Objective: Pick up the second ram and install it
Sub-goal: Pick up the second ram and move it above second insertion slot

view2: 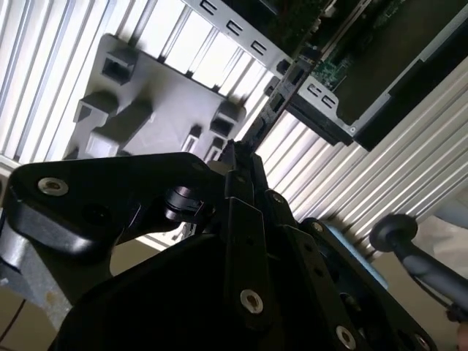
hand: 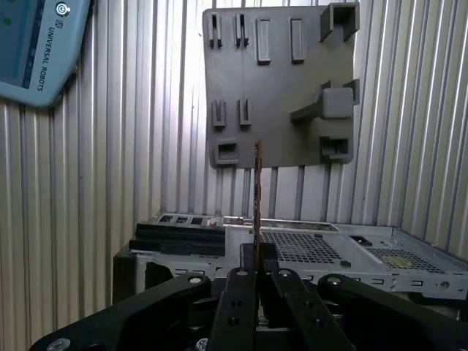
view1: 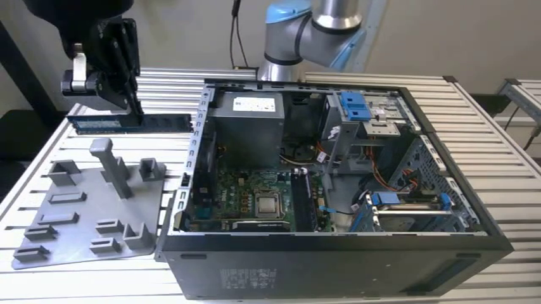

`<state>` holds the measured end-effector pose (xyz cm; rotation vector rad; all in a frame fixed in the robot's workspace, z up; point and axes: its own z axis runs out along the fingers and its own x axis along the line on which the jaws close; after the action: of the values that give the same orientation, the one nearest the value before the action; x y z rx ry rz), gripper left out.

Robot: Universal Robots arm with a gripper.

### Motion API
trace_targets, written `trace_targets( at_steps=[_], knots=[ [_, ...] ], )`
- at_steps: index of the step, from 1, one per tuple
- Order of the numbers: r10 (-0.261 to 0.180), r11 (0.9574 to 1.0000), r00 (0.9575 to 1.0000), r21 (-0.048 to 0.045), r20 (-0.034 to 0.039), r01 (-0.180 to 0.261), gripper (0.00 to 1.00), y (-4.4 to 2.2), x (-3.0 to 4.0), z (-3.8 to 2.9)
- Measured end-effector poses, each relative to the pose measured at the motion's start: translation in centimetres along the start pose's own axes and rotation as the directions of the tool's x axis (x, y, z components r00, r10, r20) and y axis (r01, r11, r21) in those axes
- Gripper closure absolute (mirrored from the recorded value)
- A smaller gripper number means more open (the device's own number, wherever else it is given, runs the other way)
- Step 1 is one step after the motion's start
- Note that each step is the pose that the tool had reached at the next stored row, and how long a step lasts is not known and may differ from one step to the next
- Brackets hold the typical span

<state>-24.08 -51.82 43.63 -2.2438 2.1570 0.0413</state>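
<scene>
Computer case (view1: 338, 272) nearest, lid off, on slatted metal desk (view1: 498, 158). Grey holder tray (view1: 80, 215) toward exterior view's left. Beyond tray, fingers (view1: 131, 95) clamped on second ram (view1: 165, 122), held level above desk, beside case.

end effector (hand: 257, 276): clamped on second ram (hand: 257, 197), edge-on | grey holder tray (hand: 281, 95): beyond, on slatted table (hand: 110, 146)

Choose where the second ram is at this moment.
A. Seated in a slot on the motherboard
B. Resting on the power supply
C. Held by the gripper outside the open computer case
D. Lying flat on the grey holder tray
C: in the exterior view the gripper is shut on the second ram, which hangs in the air to the exterior view's left of the computer case, apart from the grey holder tray.
</scene>
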Motion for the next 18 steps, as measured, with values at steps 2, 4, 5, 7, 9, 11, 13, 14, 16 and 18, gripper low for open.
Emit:
trace_targets(
  at_steps=[2, 4, 5, 7, 9, 11, 13, 14, 16, 18],
  knots=[
    [0.000, 1.0000, 1.0000, 0.0000, 0.0000, 0.000, 0.86, -0.57, 0.02, 0.00],
    [0.000, 1.0000, 1.0000, 0.0000, 0.0000, 0.000, 0.86, -1.12, 0.05, 0.00],
    [0.000, 1.0000, 1.0000, 0.0001, 0.0000, 0.000, 0.86, -1.40, 0.06, 0.00],
    [0.000, 1.0000, 1.0000, 0.0001, 0.0000, 0.000, 0.86, -1.93, 0.08, 0.00],
    [0.000, 1.0000, 1.0000, 0.0000, 0.0000, 0.000, 0.86, -2.48, 0.10, 0.00],
    [0.000, 1.0000, 1.0000, 0.0000, 0.0000, 0.000, 0.86, -3.00, 0.12, 0.00],
    [0.000, 1.0000, 1.0000, 0.0000, 0.0000, 0.000, 0.86, -3.56, 0.14, 0.00],
    [0.000, 1.0000, 1.0000, 0.0001, 0.0000, 0.000, 0.86, -3.80, 0.15, 0.01],
    [0.000, 1.0000, 1.0000, 0.0000, 0.0000, 0.000, 0.86, -4.33, 0.17, 0.00],
    [0.000, 1.0000, 1.0000, 0.0000, 0.0000, 0.000, 0.86, -4.87, 0.19, 0.00]
  ],
)
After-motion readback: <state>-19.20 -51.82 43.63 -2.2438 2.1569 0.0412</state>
